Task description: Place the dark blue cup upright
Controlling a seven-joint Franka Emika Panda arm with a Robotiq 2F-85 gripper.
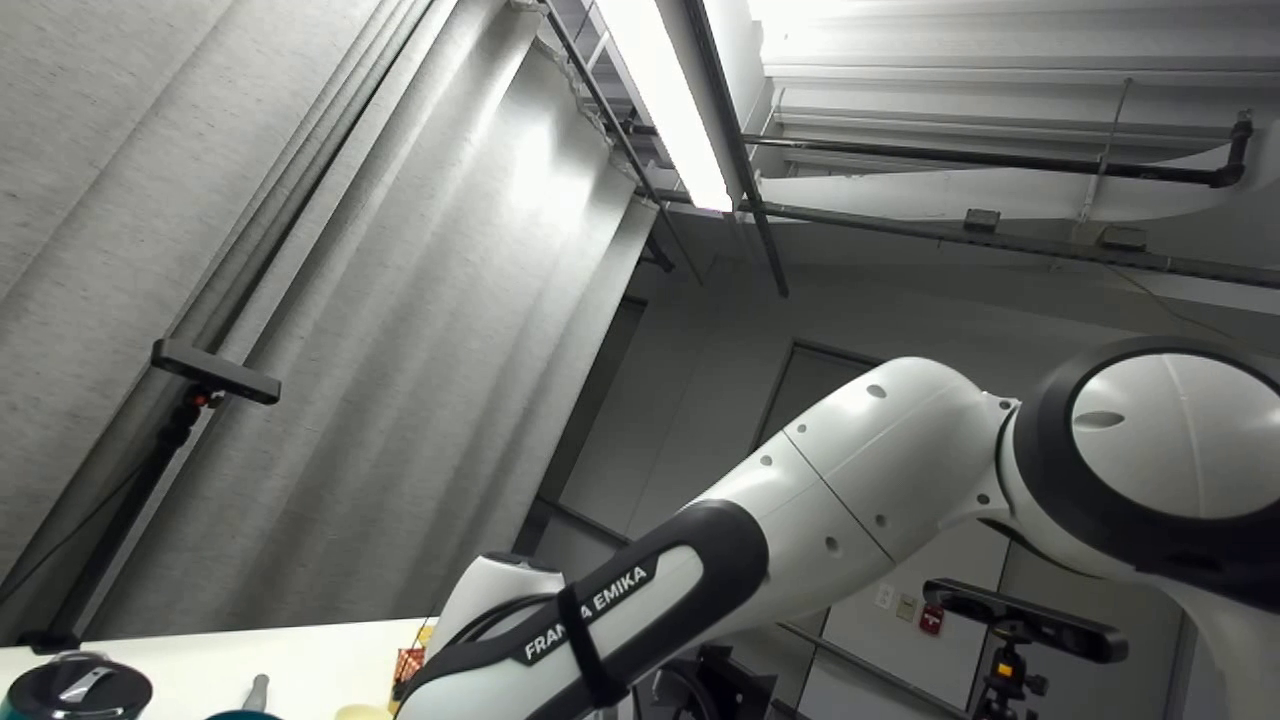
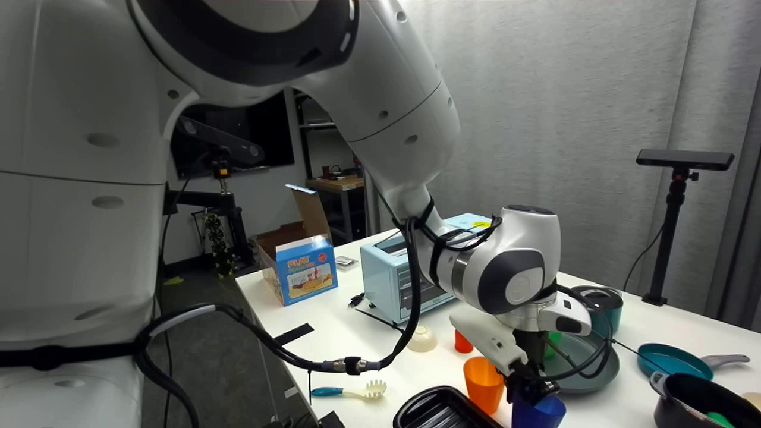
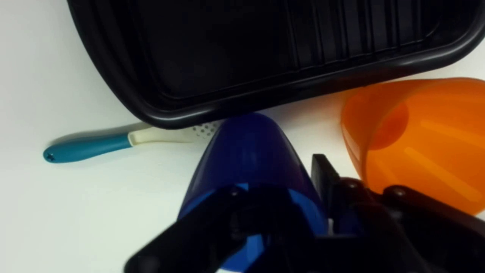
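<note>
Cup (image 3: 248,151) ran base-away from your gripper (image 3: 297,185) in the wrist view; the next move likely turned on that long axis. One finger (image 3: 324,172) lay outside its wall, one in or over its mouth; whether the jaws pinched it, you couldn't tell. In an exterior view, you had the cup (image 2: 536,416) just below the jaws; in an exterior view, the arm (image 1: 830,480) but no cup.

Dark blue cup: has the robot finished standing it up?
Almost, it seems. Done: the dark blue cup looks roughly upright, opening upward, in an exterior view. In hand: the gripper is at its rim, but I can't tell whether it's squeezing. Left: probably letting go and backing away; the cup's bottom is cut off there, so I can't see if it's standing.
</note>
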